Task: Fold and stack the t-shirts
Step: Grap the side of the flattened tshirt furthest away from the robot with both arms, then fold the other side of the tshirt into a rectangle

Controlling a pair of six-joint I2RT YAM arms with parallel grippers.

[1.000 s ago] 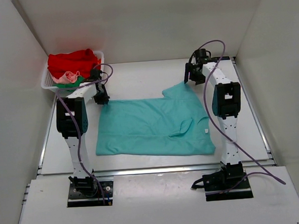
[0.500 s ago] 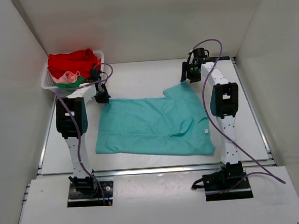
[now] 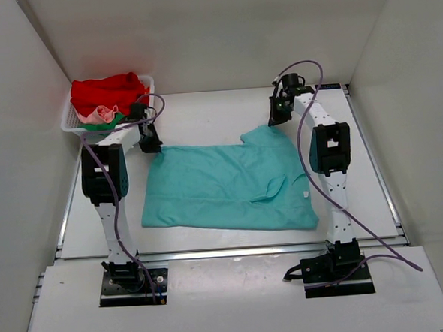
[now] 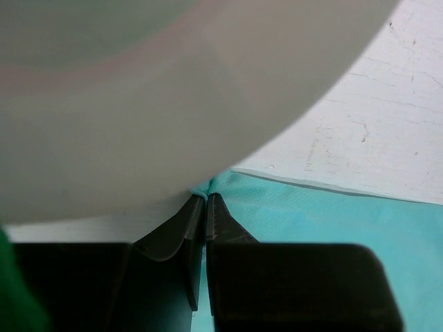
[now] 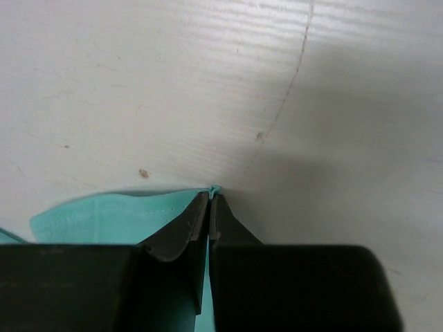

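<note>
Both far corners of the teal t-shirt (image 3: 230, 184), spread flat on the surface (image 3: 203, 111), were now pinched: my left jaws had narrowed onto the left corner first, and my right jaws had just snapped shut on the right one. I judged the fold could begin.

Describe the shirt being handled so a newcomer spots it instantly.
In the middle of the white table lies a teal t-shirt. The left gripper and right gripper each pinch a far corner. The red, pink and green shirts are heaped in the basket; only this one lies spread.
</note>
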